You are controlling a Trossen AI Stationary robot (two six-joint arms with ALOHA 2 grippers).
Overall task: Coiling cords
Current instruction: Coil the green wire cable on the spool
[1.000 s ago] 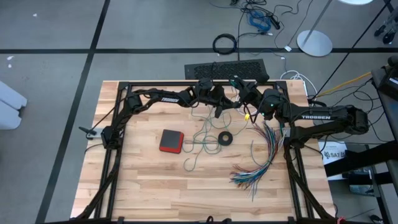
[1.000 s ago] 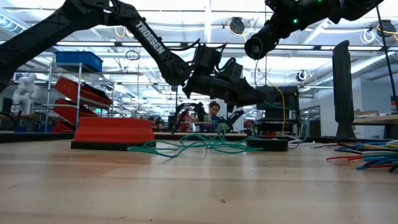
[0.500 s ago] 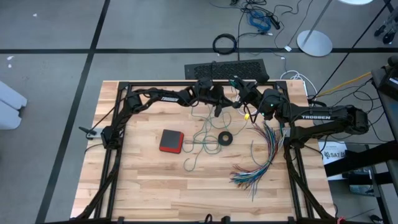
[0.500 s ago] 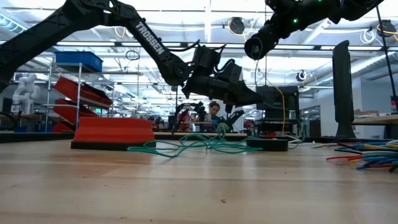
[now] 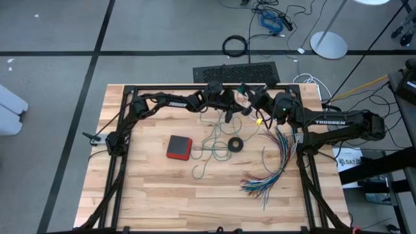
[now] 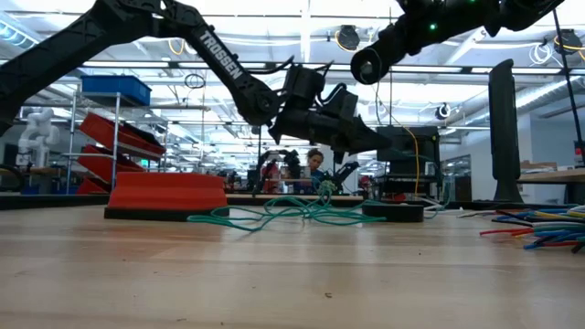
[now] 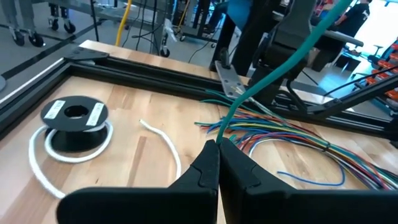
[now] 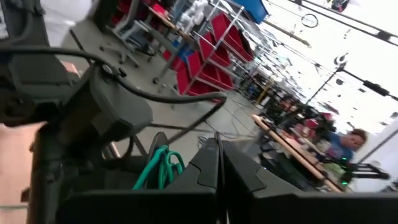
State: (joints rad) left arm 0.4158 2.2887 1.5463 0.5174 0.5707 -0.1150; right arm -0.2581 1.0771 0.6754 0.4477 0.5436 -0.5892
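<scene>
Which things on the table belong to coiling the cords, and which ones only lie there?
Belong to the job:
- teal-green cord, pinched by the left gripper
- white cord with its round black-and-white piece

Just lying about:
- multicoloured wires
- red block
- black ring

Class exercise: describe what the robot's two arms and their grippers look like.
Both arms are dark, near black, built of tubular jointed segments. The left arm and the right arm each carry white TROSSEN lettering. Thin dark cables run along the joints. Each gripper ends in two flat, tapering black fingers, as the wrist views show.
</scene>
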